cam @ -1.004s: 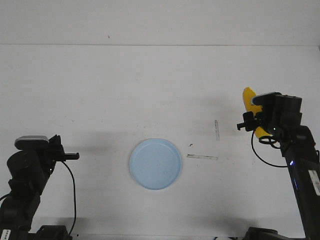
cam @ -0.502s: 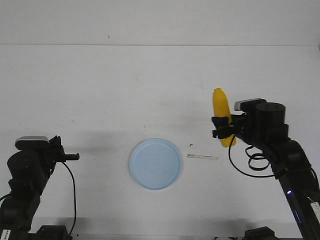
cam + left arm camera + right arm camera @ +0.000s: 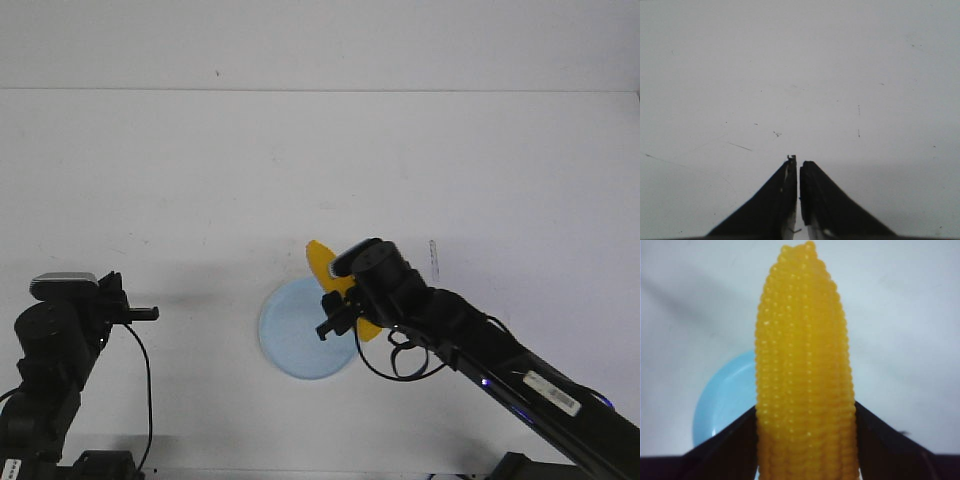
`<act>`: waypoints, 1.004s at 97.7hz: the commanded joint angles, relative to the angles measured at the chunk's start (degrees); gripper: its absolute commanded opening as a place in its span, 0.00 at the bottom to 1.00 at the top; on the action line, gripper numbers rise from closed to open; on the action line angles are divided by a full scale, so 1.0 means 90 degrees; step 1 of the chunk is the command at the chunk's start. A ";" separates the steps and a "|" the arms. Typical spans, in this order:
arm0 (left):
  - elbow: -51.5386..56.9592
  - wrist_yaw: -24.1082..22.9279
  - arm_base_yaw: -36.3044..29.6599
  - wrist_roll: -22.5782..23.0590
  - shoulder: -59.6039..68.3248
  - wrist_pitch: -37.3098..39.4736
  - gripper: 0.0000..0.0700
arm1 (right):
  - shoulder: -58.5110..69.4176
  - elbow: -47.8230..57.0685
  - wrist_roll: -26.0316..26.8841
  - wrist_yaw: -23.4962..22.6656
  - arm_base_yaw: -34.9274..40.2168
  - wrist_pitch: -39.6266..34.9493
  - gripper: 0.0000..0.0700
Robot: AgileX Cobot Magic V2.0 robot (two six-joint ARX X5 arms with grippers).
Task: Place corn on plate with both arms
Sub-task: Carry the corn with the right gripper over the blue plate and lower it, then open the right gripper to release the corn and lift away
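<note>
The corn (image 3: 322, 262) was up in the air, held over the right side of the plate (image 3: 290, 330). Only its far tip and a bit of its near end showed in the front view, because the gripper covered the middle. In the right wrist view the corn (image 3: 806, 365) filled the middle of the picture, with one black finger pressed on each side. So the right gripper (image 3: 345, 305) was squeezed tight on the corn, holding it near one end so the rest stuck out ahead. That was probably so the long part could be laid down flat first.

The plate sat on the near middle of the white table (image 3: 200, 180). A curve of pale blue plate (image 3: 725, 395) peeked out beside the corn in the right wrist view, so the corn was not yet fully over the middle of it. It looked like the corn had to go a bit more to the left and then down before the fingers let go.

The right arm (image 3: 500, 365) reached in from the near right corner to get there.

The left gripper (image 3: 140, 313) was far off at the near left, well apart from the plate. Its two fingers (image 3: 785, 200) were pressed together with nothing between them. It seemed to be waiting out of the way.

A thin strip (image 3: 433, 262) lay on the table to the right of the plate.
</note>
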 commanded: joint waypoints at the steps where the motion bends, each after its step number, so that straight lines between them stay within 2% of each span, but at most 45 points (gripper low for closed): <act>1: 0.0032 -0.0015 -0.0012 0.0039 0.0027 0.0049 0.00 | 0.0374 0.0102 0.0274 0.0117 0.0243 0.0100 0.34; 33: 0.0032 -0.0015 -0.0012 0.0041 0.0027 0.0051 0.00 | 0.1685 0.0102 0.0464 0.0403 0.0527 0.0420 0.34; 50: 0.0032 -0.0015 -0.0012 0.0041 0.0027 0.0051 0.00 | 0.2023 0.0102 0.0457 0.0627 0.0527 0.0493 0.34; 70: 0.0032 -0.0015 -0.0012 0.0041 0.0027 0.0051 0.00 | 0.2101 0.0102 0.0452 0.0634 0.0527 0.0614 0.35; 77: 0.0032 -0.0015 -0.0012 0.0041 0.0027 0.0051 0.00 | 0.2101 0.0102 0.0449 0.0614 0.0527 0.0629 0.45; 90: 0.0032 -0.0015 -0.0012 0.0041 0.0027 0.0051 0.00 | 0.2101 0.0102 0.0391 0.0517 0.0527 0.0624 0.80; 98: 0.0032 -0.0015 -0.0012 0.0046 0.0027 0.0053 0.00 | 0.2093 0.0104 0.0381 0.0478 0.0527 0.0624 0.90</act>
